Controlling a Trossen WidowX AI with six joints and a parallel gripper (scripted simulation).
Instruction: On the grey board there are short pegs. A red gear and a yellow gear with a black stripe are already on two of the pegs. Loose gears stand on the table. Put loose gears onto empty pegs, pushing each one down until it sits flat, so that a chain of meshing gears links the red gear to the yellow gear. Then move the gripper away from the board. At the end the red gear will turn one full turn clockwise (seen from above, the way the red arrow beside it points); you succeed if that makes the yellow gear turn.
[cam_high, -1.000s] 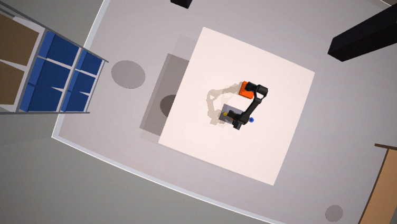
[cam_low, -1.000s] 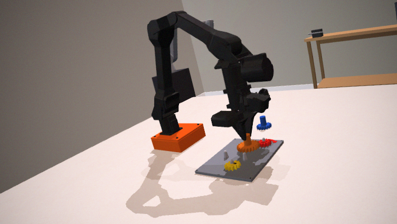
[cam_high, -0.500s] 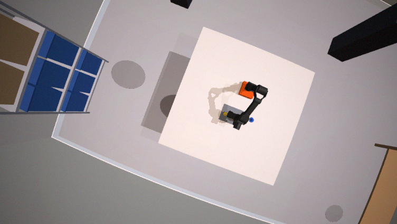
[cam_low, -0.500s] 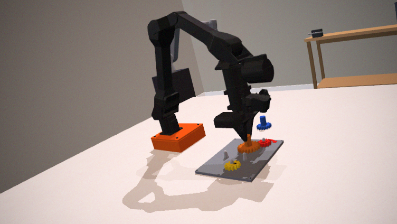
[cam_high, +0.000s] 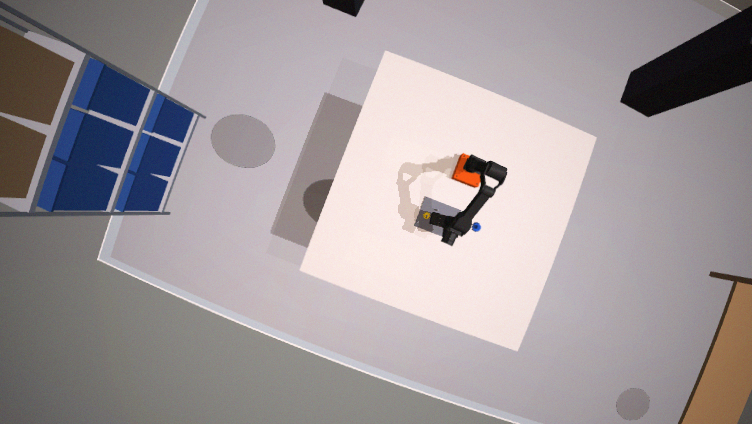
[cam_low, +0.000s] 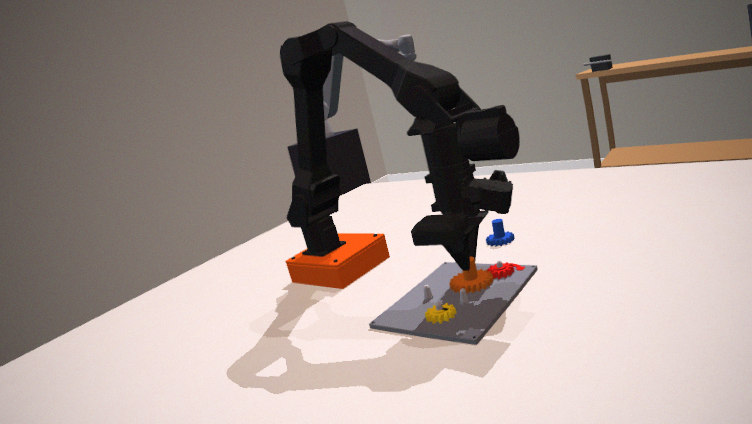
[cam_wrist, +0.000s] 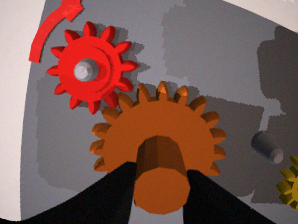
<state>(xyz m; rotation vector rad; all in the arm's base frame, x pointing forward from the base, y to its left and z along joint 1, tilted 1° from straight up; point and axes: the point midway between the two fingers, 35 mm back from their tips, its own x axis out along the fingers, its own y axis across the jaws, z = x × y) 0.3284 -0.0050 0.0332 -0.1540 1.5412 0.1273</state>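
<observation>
Orange gear (cam_low: 471, 281) (cam_wrist: 159, 125): big, upright stem, in pincer, seemingly flat on board (cam_low: 405, 300) (cam_wrist: 55, 135) (cam_high: 431, 202). Red gear (cam_low: 500, 270) (cam_wrist: 102, 75): just beside pincer. Yellow gear (cam_high: 426, 215) (cam_low: 440, 313) (cam_wrist: 291, 187), black stripe: near pincer. Blue gear (cam_high: 476, 227) (cam_low: 499, 239): stemmed, off board, beyond pincer.

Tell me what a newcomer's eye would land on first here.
The black arm arches from its orange base over the grey board. Below, its gripper grips an orange gear's stem, beside the red gear. A blue gear stands off the board.
</observation>
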